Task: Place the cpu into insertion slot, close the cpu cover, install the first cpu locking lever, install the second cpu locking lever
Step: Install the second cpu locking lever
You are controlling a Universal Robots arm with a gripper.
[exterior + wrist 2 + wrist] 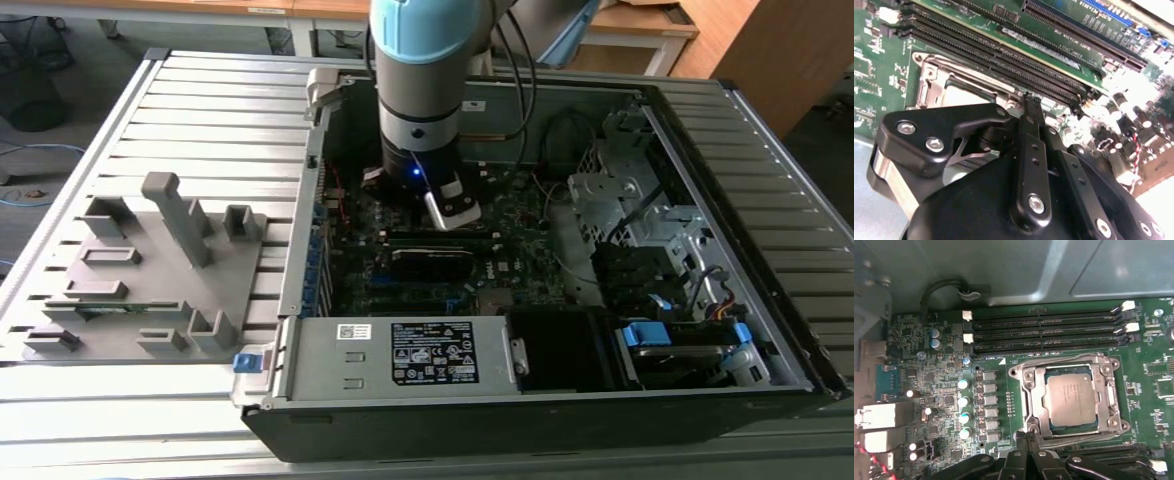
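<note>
Ribbed grey tabletop (200, 110) is carrying one open computer case (561, 400) and one grey fixture block (147, 270) beside it. Inside, one cpu (1070, 399), dull grey-brown and square, is sitting flat in the insertion slot (1029, 405), with the silver cpu cover (1111, 395) framing it and long black memory slots (1044, 332) lying just beside. My arm is reaching straight down into the case. My claw (1027, 436) is hovering at the socket's edge, fingers pinched narrow, gripping nothing.
</note>
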